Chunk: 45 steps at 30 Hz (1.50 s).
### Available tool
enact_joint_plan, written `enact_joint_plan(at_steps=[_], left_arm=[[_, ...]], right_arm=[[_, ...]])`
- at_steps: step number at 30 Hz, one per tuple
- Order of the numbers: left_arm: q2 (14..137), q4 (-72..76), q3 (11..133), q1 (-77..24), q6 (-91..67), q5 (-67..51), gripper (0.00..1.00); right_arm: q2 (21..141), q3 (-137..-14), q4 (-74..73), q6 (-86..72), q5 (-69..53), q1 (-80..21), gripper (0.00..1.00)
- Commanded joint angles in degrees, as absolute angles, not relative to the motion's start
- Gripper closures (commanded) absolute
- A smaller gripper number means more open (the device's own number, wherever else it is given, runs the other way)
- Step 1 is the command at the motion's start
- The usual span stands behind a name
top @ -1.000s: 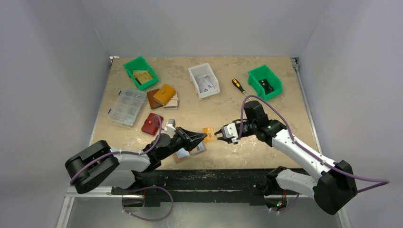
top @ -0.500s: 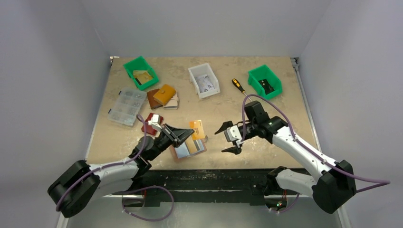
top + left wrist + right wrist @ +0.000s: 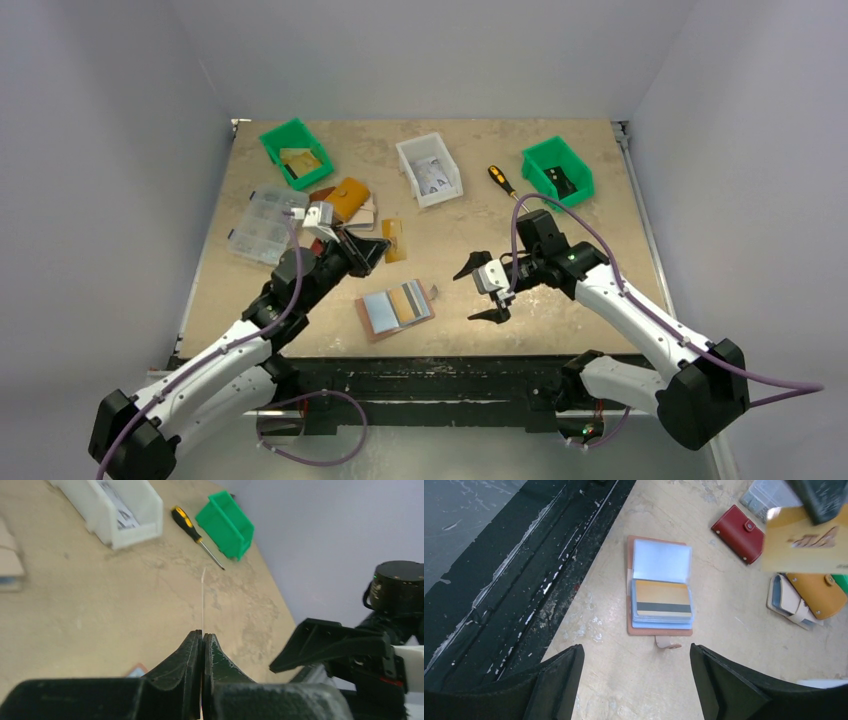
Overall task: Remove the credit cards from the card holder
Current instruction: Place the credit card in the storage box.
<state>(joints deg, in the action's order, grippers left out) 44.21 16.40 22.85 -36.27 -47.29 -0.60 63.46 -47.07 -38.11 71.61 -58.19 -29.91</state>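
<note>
- Your left arm (image 3: 250, 340) reaches up the left half of the surface (image 3: 460, 220). The left jaws are pinched shut on a tan-gold card (image 3: 393, 240), which they hold clear of the surface.
- From the left wrist you see that card edge-on, a thin pale line rising from between the closed jaws.
- The card holder (image 3: 660, 632) lies open and flat near the front edge of the surface, between the two arms. Neither arm touches it.
- A gold card with a dark stripe (image 3: 661, 600) sits in one of its clear sleeves. The other sleeve looks pale blue, and you cannot tell whether that is a card or bare plastic.
- On your right arm (image 3: 620, 305), the right jaws stand wide open with nothing between them, hanging just right of the card holder.
- A red pouch (image 3: 739, 532) and a mustard wallet (image 3: 819, 595) lie beyond the card holder, near the held card.
- Toward the back you have a white bin (image 3: 408, 150), a screwdriver (image 3: 502, 181) and two green bins (image 3: 275, 135), with a clear compartment box (image 3: 266, 225) at the left edge.
</note>
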Motion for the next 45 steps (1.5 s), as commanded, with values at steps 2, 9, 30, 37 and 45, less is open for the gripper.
enact_joint_plan(at_steps=[2,9,30,37,45], left_arm=[[43.0,3.7,30.2,-35.3,-27.6,10.2,1.00],[48.3,5.0,35.8,-31.3,-20.7,13.2,1.00],[96.7,12.0,65.6,10.8,-23.7,-30.2,1.00],[108.5,8.6,76.5,13.3,-27.9,-27.6,1.00],[120.4,1.3,90.2,13.6,-31.5,-26.2,1.00]], right_arm=[[62.9,-49.1,-38.0,70.3,-59.1,-29.5,0.13],[62.7,-49.1,-38.1,70.4,-58.8,-29.5,0.13],[62.1,-48.1,-38.0,71.2,-60.4,-29.5,0.09],[63.3,-48.5,-39.6,73.0,-60.9,-29.5,0.08],[64.9,-48.8,-41.1,74.7,-61.2,-29.5,0.08]])
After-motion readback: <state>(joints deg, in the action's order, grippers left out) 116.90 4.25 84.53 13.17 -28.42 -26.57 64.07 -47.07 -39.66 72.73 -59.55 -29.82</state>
